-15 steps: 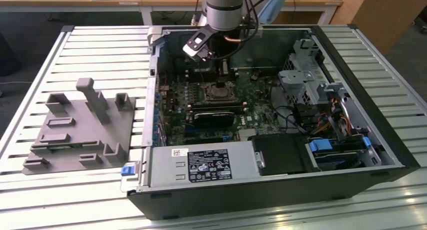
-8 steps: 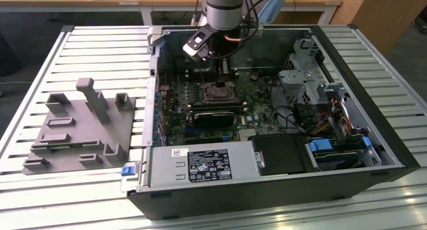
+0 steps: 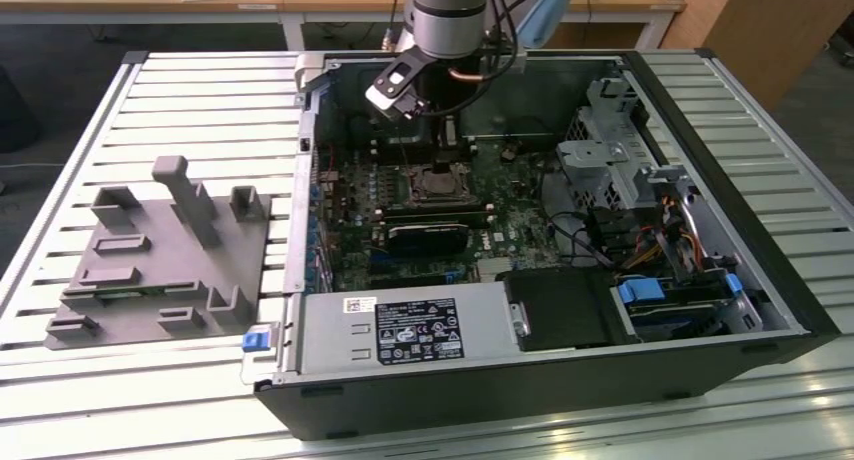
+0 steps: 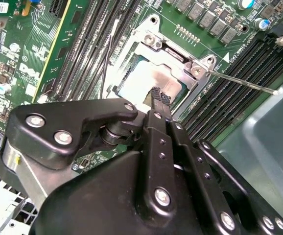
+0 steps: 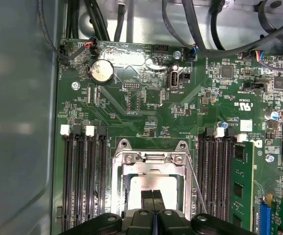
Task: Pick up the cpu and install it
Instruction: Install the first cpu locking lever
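Installation step: the gripper (image 5: 153, 196), fingertips pressed together, hangs just above the cpu (image 5: 152, 186), which lies seated in the motherboard socket (image 5: 151, 161). Judged next need: a straight lift clear of the socket frame.

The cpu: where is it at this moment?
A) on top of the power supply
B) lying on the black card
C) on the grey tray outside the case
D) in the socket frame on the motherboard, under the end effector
D: in both wrist views the cpu lies within the socket frame, the end effector tips right over it.
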`<action>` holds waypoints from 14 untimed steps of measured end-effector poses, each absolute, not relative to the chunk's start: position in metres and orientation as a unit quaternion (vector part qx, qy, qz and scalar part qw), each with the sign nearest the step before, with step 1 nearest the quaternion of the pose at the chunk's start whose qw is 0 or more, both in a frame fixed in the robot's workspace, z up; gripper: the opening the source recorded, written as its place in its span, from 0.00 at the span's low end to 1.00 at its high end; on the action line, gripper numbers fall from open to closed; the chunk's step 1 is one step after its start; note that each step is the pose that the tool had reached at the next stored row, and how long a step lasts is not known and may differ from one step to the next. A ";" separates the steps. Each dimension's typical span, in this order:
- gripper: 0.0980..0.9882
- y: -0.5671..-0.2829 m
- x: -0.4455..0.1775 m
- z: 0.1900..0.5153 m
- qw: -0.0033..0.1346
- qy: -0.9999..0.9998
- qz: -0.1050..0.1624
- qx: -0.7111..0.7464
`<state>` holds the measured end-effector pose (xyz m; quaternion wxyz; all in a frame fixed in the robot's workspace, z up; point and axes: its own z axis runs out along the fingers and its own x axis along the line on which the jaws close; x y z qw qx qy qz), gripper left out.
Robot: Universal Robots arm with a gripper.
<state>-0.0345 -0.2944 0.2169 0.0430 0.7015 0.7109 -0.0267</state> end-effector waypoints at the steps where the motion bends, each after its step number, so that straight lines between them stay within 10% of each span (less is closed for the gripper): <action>1: 0.01 -0.294 -0.035 0.218 0.043 0.711 -0.027 0.702; 14: 0.01 -0.294 -0.035 0.234 0.043 0.711 -0.027 0.702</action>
